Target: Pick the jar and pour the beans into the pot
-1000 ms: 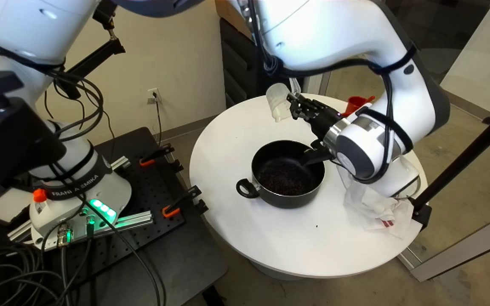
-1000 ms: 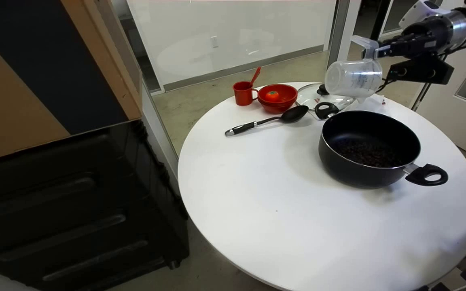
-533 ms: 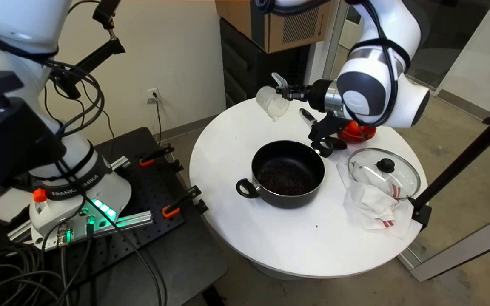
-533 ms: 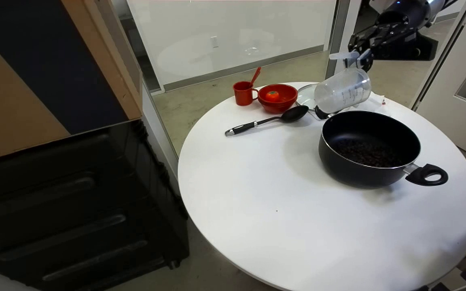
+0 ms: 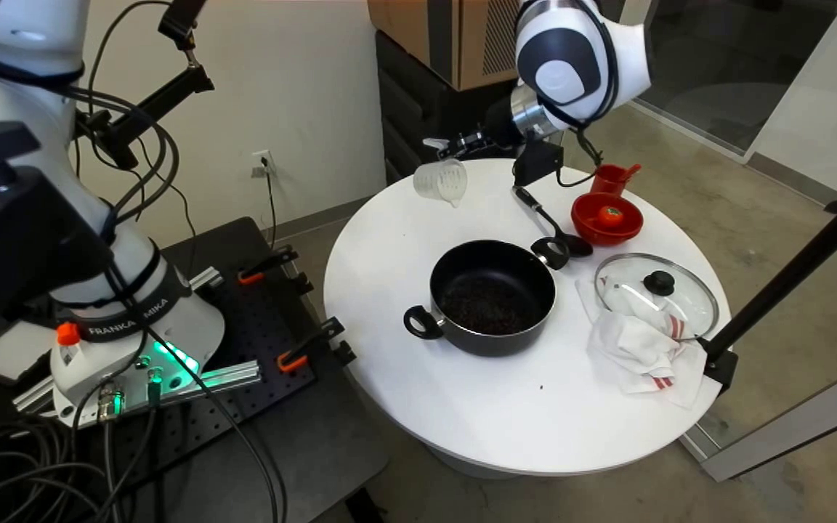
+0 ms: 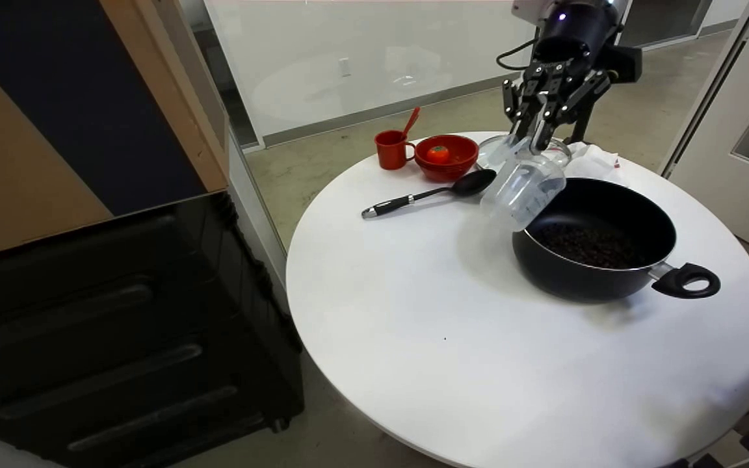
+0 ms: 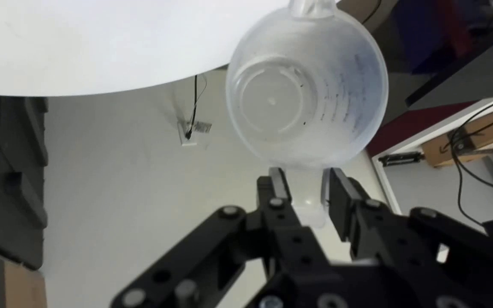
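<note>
The claw (image 7: 307, 187) is clamped on the jar (image 7: 308, 96), pinching its handle (image 7: 308, 211) between two fingertips (image 7: 280, 185) that stand only as far apart as the handle is wide. The jar's body sits just beyond the fingertips and, in both exterior views, lower than the claw. It is tilted, its mouth turned back toward the claw, so the wrist view looks in to its bottom; a few dark specks show inside. In an exterior view the pot (image 5: 491, 346) stands below the claw on the table (image 5: 382, 269), with white tabletop showing between it and the jar: the two are apart. Dark beans (image 6: 589, 246) lie in the pot. Also lower than the claw, on the same table, are a black spoon (image 6: 439, 191), a red bowl (image 5: 607, 237) and a glass lid (image 5: 658, 283).
</note>
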Motion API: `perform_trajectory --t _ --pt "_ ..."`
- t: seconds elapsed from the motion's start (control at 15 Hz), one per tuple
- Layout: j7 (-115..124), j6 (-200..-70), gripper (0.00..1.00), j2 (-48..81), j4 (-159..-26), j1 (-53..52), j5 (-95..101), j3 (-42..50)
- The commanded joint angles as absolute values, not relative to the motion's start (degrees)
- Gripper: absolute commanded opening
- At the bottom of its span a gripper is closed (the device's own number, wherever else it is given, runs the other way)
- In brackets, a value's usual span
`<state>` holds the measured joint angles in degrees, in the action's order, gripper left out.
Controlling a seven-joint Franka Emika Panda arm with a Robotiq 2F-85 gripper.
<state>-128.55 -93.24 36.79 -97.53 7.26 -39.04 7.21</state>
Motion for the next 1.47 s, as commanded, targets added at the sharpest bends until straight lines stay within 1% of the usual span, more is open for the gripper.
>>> perform_trajectory --t 0.0,0.33,0.73,1.0,1.4 --pt "-125.65 -100.43 0.07 32.91 -102.22 3.59 -30.18 3.33" --pt "-122.74 -109.49 0.07 32.33 -105.14 -0.36 -17.0 -1.81" --pt "-120.53 -122.39 0.07 34.49 -108.2 -3.66 0.11 -3.63" --pt "-118.19 -134.49 0.07 35.49 -111.85 -5.29 11.56 -3.2" --pt "-112.85 -156.73 0.07 36.07 -117.88 -7.61 27.59 -0.72"
